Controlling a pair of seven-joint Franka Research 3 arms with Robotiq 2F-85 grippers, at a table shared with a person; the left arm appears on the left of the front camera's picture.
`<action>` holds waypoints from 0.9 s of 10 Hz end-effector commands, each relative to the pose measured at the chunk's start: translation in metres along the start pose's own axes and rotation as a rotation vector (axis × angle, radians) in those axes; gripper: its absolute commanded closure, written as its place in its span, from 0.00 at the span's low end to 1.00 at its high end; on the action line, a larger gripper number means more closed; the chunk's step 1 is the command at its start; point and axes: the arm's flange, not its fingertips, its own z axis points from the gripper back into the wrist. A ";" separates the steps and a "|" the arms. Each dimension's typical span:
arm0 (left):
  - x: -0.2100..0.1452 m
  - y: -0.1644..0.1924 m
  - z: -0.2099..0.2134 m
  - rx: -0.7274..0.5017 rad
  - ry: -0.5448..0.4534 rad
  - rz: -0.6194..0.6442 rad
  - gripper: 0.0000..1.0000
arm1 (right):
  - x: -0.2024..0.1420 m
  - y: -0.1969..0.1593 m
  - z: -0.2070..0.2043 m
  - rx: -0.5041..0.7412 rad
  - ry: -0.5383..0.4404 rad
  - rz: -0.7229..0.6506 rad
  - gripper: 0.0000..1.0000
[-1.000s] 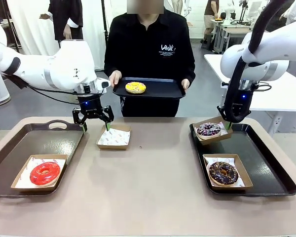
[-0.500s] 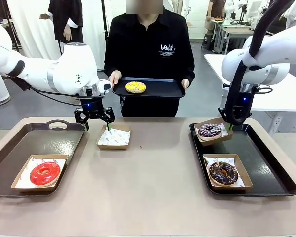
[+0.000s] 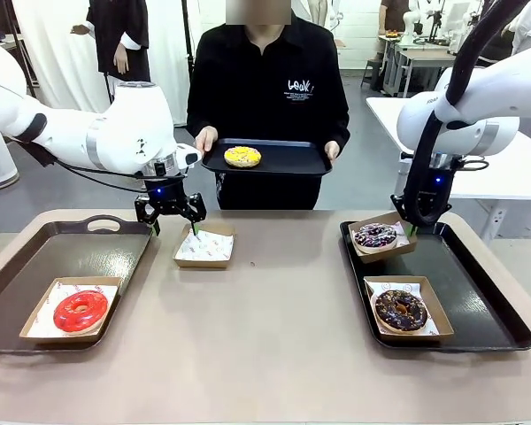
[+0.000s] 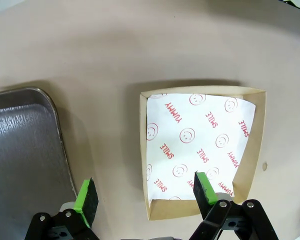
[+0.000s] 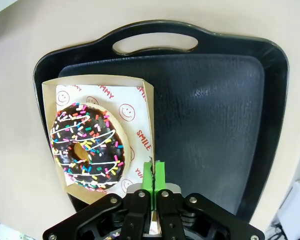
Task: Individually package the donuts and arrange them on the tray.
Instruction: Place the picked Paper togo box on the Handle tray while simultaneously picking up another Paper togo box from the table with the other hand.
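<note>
While the person [image 3: 267,88] at the far edge of the tabletop [image 3: 274,354] holds up a small black tray [image 3: 292,161] with the yellow-topped ring donut [image 3: 242,157] on its left half, both arms are down low. Over on the left, the left hand [image 3: 173,227] hangs with its jaws spread wide and nothing between them. It is just above an empty brown cardboard box lined with smiley-print paper [image 3: 203,247]. That empty box sits on bare tabletop, just beside the far right corner of the dark left tray [image 3: 35,257]. From the wrist, one green pad [image 4: 205,187] is over the box's edge. The other pad [image 4: 86,200] is over the strip of tabletop between box and tray.

Toward the near edge of that left tray lies the glossy red ring donut [image 3: 80,311], tucked in its own paper-lined box [image 3: 37,335].

Now the right side: the right hand [image 3: 411,227] is pinched fully shut on the rim of the tilted cardboard box [image 3: 385,252]. Inside it is the dark donut with white drizzle and coloured sprinkles [image 3: 374,234]. The tilted cardboard box sits at the far left corner of the black right tray [image 3: 478,292], one side overhanging the tray's rim. Closer to the near edge of the same tray, the chocolate sprinkled donut [image 3: 401,310] rests flat in another lined box [image 3: 435,312].
</note>
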 end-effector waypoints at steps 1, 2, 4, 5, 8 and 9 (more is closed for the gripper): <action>0.008 0.000 -0.008 0.015 -0.024 0.005 0.00 | -0.001 0.002 -0.006 0.000 -0.016 -0.020 0.99; 0.010 0.003 -0.013 0.003 -0.020 0.002 0.00 | -0.001 0.001 -0.006 0.004 -0.014 -0.021 0.99; 0.012 0.004 -0.020 -0.015 -0.017 -0.010 0.00 | -0.001 0.001 -0.006 0.011 -0.008 -0.020 0.99; 0.013 0.004 -0.020 -0.020 -0.018 -0.014 0.00 | -0.001 0.001 -0.007 0.018 -0.007 -0.022 0.99; 0.013 0.005 -0.022 -0.024 -0.015 -0.012 0.00 | 0.000 0.000 -0.009 0.023 0.003 -0.025 0.99; 0.013 0.004 -0.022 -0.025 -0.013 -0.013 0.00 | 0.000 0.001 -0.009 0.023 0.004 -0.022 0.99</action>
